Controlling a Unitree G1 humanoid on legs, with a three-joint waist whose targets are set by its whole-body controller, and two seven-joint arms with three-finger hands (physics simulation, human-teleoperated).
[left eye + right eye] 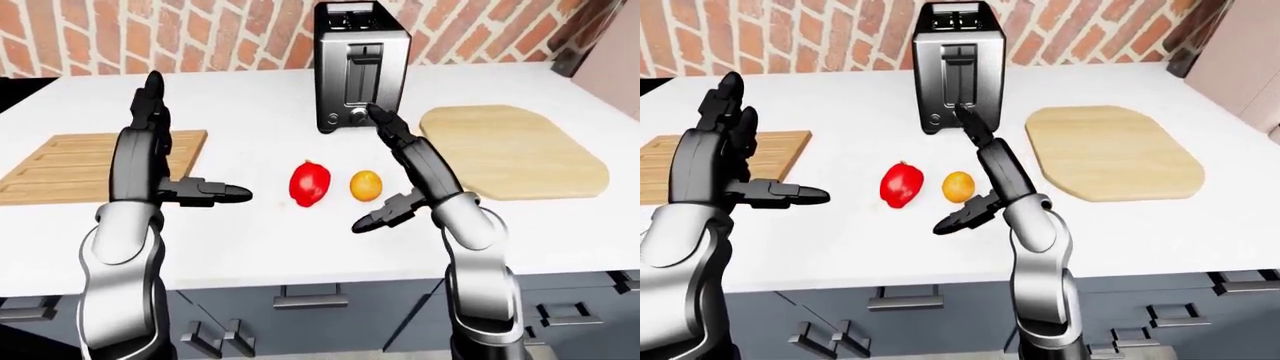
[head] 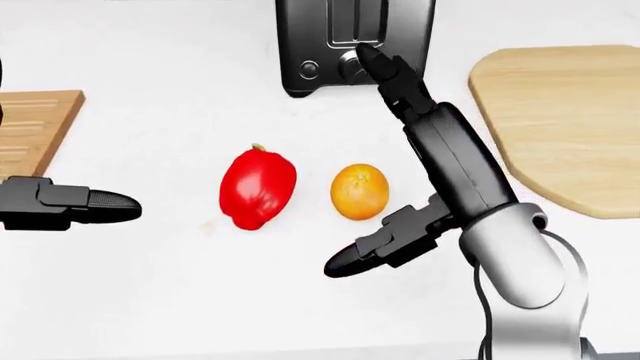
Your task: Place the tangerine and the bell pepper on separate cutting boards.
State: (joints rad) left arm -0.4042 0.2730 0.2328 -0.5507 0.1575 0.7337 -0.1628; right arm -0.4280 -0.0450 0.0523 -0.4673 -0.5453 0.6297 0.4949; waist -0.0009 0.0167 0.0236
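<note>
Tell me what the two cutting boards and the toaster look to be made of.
Both boards look wooden: the left cutting board shows plank-like grooves, the right cutting board a pale, smooth, matte face. The toaster looks like dark glossy metal or plastic with bright highlights; which one is unclear.
</note>
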